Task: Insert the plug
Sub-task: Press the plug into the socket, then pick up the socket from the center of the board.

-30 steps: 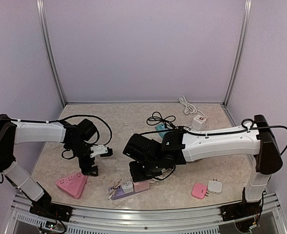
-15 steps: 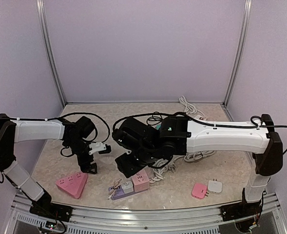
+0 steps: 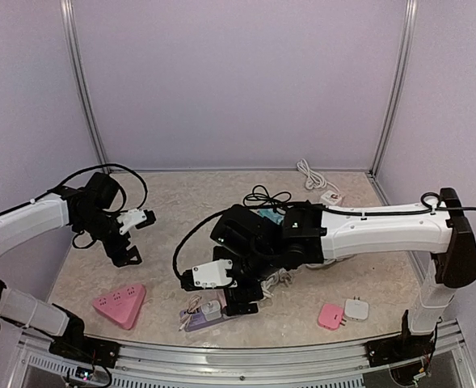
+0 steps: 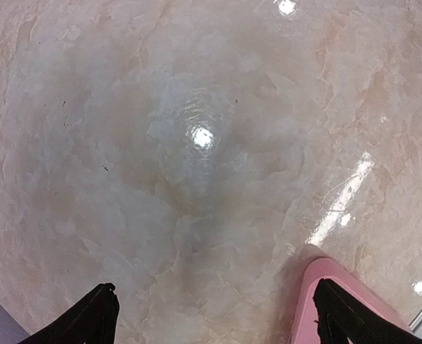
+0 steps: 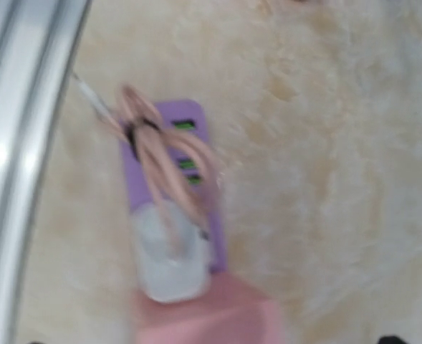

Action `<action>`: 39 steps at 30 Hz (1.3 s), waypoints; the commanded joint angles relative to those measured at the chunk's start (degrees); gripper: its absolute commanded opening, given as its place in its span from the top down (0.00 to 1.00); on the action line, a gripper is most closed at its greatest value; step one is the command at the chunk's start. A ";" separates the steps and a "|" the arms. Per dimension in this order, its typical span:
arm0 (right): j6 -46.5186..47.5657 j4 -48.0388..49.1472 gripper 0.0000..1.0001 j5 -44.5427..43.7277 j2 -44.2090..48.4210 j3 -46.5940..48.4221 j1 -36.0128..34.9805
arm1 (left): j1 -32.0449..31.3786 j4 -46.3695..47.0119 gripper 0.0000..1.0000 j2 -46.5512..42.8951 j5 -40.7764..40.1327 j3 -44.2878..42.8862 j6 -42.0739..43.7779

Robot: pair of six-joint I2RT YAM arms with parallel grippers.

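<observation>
Since the earlier frame, the right gripper is found turned almost in place and raised a little over the purple power strip. Its jaws, then together, are now parted. The left gripper is found drawn back, away from the work.

Directly beneath the right gripper the pink plug is seen standing on the purple power strip, touching a white plug. No finger is seen on it, though the wrist view is blurred. Whether the pins are fully home cannot be told.

The plug is judged light and rigid, with a smooth moulded shell that may slip. It should be taken across two opposite flat sides, low on the body and square to the strip. The strip is judged light enough to slide under an off-centre push.

Just beyond the white plug a tied cable bundle is laid along the strip. A pink adapter and a white adapter are noted side by side, towards this arm's base.

The left gripper's jaws are held wide apart, with nothing between them. A pink triangular strip is noted beside one fingertip.
</observation>
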State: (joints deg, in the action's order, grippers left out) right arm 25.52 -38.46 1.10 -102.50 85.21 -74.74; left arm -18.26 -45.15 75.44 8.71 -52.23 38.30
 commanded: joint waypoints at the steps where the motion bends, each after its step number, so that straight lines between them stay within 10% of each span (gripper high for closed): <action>1: 14.87 -0.90 0.00 4.70 -0.10 0.14 3.49 | 1.17 -2.06 0.06 -3.07 1.02 2.46 1.99; 17: 19.30 -8.76 0.10 15.63 -11.73 5.44 8.70 | 2.54 -3.74 0.06 -0.56 4.35 2.12 4.44; 23: 17.84 -6.81 0.23 15.63 -12.40 5.75 9.15 | 2.53 -3.78 0.06 0.79 4.31 1.99 4.64; 26: 16.59 -5.00 0.48 15.06 -12.25 5.36 9.87 | 2.57 -3.80 0.07 1.33 4.30 1.86 4.75; 39: 8.32 -2.34 0.61 2.85 -19.23 11.38 16.40 | 2.78 -3.21 0.07 2.25 2.36 1.53 4.85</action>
State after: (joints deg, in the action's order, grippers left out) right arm 39.16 -42.96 14.85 -115.85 91.46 -63.00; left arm -16.14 -48.31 76.93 11.75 -50.46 42.74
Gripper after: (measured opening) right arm 0.590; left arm 0.935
